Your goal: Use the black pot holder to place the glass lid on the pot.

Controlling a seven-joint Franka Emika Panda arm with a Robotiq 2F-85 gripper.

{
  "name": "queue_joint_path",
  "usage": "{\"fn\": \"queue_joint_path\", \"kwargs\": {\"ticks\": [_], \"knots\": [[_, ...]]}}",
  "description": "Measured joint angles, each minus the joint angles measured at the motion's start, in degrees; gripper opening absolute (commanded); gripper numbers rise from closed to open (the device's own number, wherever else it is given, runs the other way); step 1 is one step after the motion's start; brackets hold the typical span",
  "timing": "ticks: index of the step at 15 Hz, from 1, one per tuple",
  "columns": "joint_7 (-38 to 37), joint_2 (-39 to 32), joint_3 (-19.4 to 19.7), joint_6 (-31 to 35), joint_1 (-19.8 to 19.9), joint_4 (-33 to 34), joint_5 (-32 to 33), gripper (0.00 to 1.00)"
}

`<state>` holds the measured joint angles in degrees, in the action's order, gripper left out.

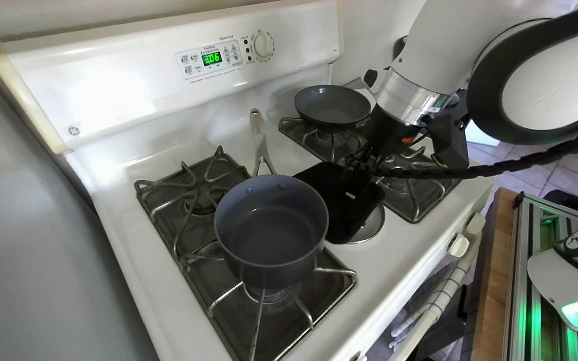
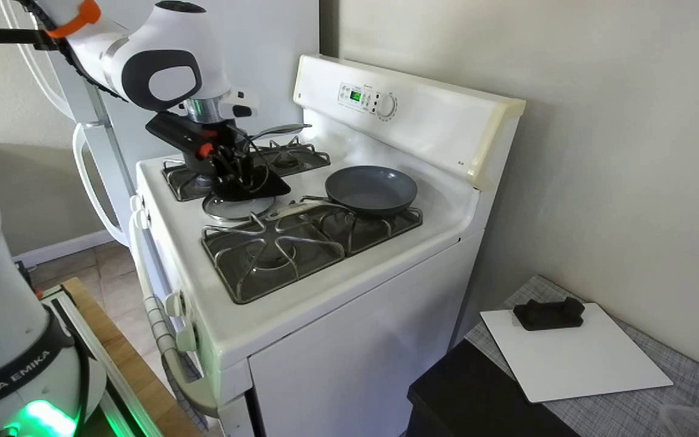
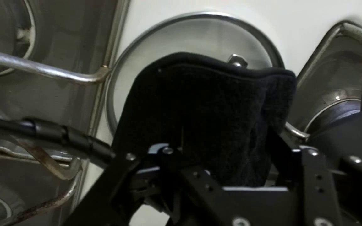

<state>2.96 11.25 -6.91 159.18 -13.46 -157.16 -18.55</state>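
Lying beneath the hand (image 1: 355, 186), the glass lid (image 3: 200, 34) was partly hidden by the black pot holder (image 3: 200, 106), the lid knob (image 3: 238, 60) showing past its far edge. Whether the hand gripped the pot holder could not be told. The coming carry probably turned on the pot (image 1: 270, 235), uncovered, to the hand's left, its handle (image 1: 257, 131) pointing toward the back of the stove (image 1: 399, 250).

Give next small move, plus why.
I'd probably ease the black pot holder a little toward the metal fitting on the glass lid. In the wrist view that fitting shows uncovered past the holder's edge; covering it seems wise before lifting the lid from the stovetop to the pot.
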Motion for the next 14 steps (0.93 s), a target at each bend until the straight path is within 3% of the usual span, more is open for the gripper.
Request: {"fn": "queue_joint_path", "kwargs": {"ticks": [1,4,5,7,8,9,11,12,14], "knots": [[-0.21,-0.08,0.00,0.00,0.13,0.00,0.22,0.85],[-0.86,-0.31,0.00,-0.03,0.82,0.00,1.46,0.67],[-1.14,-0.34,0.01,-0.06,1.08,0.00,1.91,0.67],[-1.65,-0.36,0.04,-0.51,1.47,0.00,2.34,0.40],[-1.75,-0.36,0.07,-1.02,1.55,0.00,2.34,0.31],[-1.86,-0.37,0.08,-1.55,1.62,0.00,2.34,0.29],[-2.27,-0.39,0.08,-2.21,1.68,0.03,2.34,0.30],[-2.63,-0.35,0.05,-2.26,1.68,0.18,2.34,0.37],[-3.09,-0.36,0.05,-2.38,1.70,0.25,2.35,0.61]]}}
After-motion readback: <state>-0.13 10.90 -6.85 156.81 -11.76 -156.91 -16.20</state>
